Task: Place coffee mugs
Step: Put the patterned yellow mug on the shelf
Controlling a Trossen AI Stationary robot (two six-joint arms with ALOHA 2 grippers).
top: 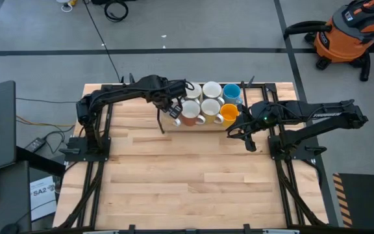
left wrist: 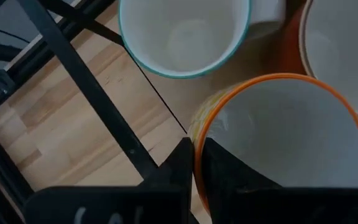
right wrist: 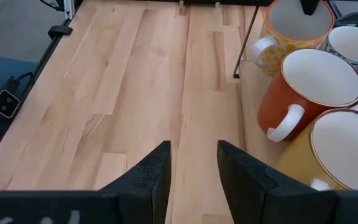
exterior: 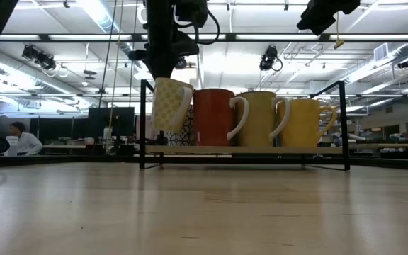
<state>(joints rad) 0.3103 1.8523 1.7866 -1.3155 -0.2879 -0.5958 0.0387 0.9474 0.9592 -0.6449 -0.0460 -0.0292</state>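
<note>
Left gripper (left wrist: pixel 193 163) is where I'm working: its fingers are pinched nearly together on the rim of the yellow-patterned mug (left wrist: pixel 278 143), one finger outside the wall and one inside the orange-edged mouth. From the low view I see that mug (exterior: pixel 170 104) hanging tilted under the gripper (exterior: pixel 163 71), at the end of the row and lifted a little off the tray. From above, the gripper (top: pixel 172 106) sits at the near left corner of the mug cluster.

Just beside the held mug in my wrist view is a teal-rimmed mug (left wrist: pixel 182 34) with a white inside, and the edge of an orange-red mug (left wrist: pixel 340 56) past it. Both stand inside the black wire rack (left wrist: pixel 86 106) on a thin tray.

The low view shows the front row along the rack (exterior: pixel 246 152): the orange-red mug (exterior: pixel 214 117), a mustard mug (exterior: pixel 257 117) and an orange-yellow mug (exterior: pixel 299 120), handles showing white. The high view adds a bright blue mug (top: pixel 231 92) and white ones (top: pixel 211 90) behind them.

My right gripper (right wrist: pixel 188 171) hovers over bare tabletop (right wrist: pixel 123 93) just right of the rack, fingers moderately apart and holding nothing; from above it (top: pixel 247 140) is near the orange-yellow mug (top: pixel 229 114).
</note>
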